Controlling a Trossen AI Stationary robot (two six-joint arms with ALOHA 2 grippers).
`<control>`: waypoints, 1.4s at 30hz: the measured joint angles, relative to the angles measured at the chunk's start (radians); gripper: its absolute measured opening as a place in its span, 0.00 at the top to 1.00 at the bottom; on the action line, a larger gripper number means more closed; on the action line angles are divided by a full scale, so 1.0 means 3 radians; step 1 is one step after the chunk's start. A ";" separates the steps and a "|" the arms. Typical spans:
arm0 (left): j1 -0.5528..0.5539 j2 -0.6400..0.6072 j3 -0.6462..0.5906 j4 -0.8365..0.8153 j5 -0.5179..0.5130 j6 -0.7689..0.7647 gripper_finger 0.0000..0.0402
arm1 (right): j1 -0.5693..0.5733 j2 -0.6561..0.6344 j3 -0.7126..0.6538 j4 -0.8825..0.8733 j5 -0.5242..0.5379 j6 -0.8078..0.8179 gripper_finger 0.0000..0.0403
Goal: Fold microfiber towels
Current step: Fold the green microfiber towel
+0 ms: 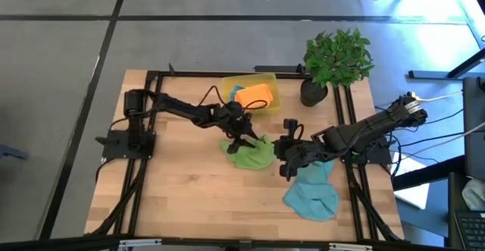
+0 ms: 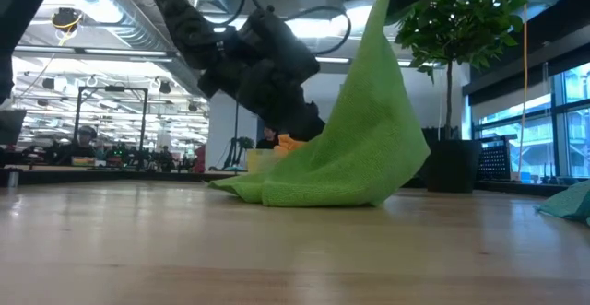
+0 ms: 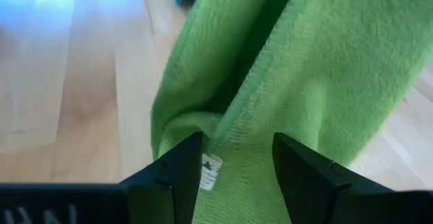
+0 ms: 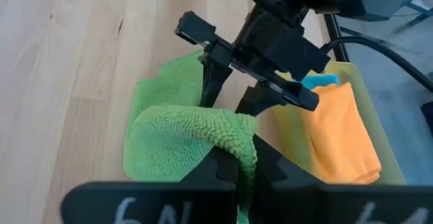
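Both grippers are on the green towel, which sits near the middle of the table. From my high view, the left gripper reaches in from the left arm and comes down on the towel's far edge. My left wrist camera shows its fingers parted, with a fold of green cloth and a small white label lying between them; I can't see them pressing on the cloth.

Opposite it, the right gripper has the towel's right-hand side. On the right wrist camera its two fingers are pinched shut on a raised ridge of green terry. From the low view, the cloth rises in a steep peak toward the top of the picture while its lower folds rest on the wood.

A teal-blue towel lies crumpled beside the right arm, toward the table's near right corner and apart from the green one. An orange towel sits in the yellow plastic bin at the far edge, with a bit of blue cloth showing behind it. A potted plant stands just right of the bin.
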 joint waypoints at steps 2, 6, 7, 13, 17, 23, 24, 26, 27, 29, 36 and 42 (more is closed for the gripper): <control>-0.0006 0.0005 0.0000 -0.0019 -0.0002 0.0042 0.59 | 0.0000 0.0000 0.0000 -0.0002 0.0000 0.0000 0.99; -0.0055 0.0003 0.0000 0.0012 -0.0164 0.0214 0.67 | 0.0000 0.0000 0.0000 -0.0002 0.0000 -0.0001 0.99; -0.0073 0.0003 0.0000 0.0057 -0.0192 0.0247 0.71 | 0.0000 0.0000 0.0000 -0.0001 0.0000 -0.0001 0.99; -0.0200 -0.0020 0.0024 0.0164 -0.0189 0.0450 0.97 | 0.0000 0.0000 0.0000 -0.0015 0.0001 -0.0014 0.99; -0.0250 -0.0156 0.0130 -0.0287 -0.0350 0.0532 1.00 | 0.0000 -0.0001 0.0023 -0.0192 0.0106 0.0027 0.99; -0.0363 -0.0717 0.0188 -0.0995 -0.0938 0.0697 1.00 | 0.0002 -0.0012 0.0159 -0.0617 0.0258 0.0275 0.99; -0.0387 -0.0843 0.0188 -0.1112 -0.1014 0.0717 1.00 | 0.0004 -0.0013 0.0179 -0.0656 0.0266 0.0325 0.99; -0.0443 -0.1077 0.0192 -0.1247 -0.1180 0.0746 1.00 | 0.0005 -0.0015 0.0218 -0.0720 0.0280 0.0347 0.99; -0.0477 -0.1186 0.0192 -0.1342 -0.1262 0.0754 1.00 | 0.0008 -0.0015 0.0232 -0.0756 0.0284 0.0359 0.99; -0.0550 -0.1396 0.0192 -0.1521 -0.1423 0.0760 1.00 | 0.0011 -0.0015 0.0258 -0.0790 0.0291 0.0408 0.99; -0.0701 -0.2057 0.0192 -0.2062 -0.2152 0.0768 1.00 | 0.0010 -0.0015 0.0437 -0.0852 0.0597 0.0363 0.99; -0.0701 -0.2506 0.0192 -0.2366 -0.2640 0.0843 1.00 | -0.0037 -0.0018 0.0764 -0.0865 0.0830 0.0157 0.99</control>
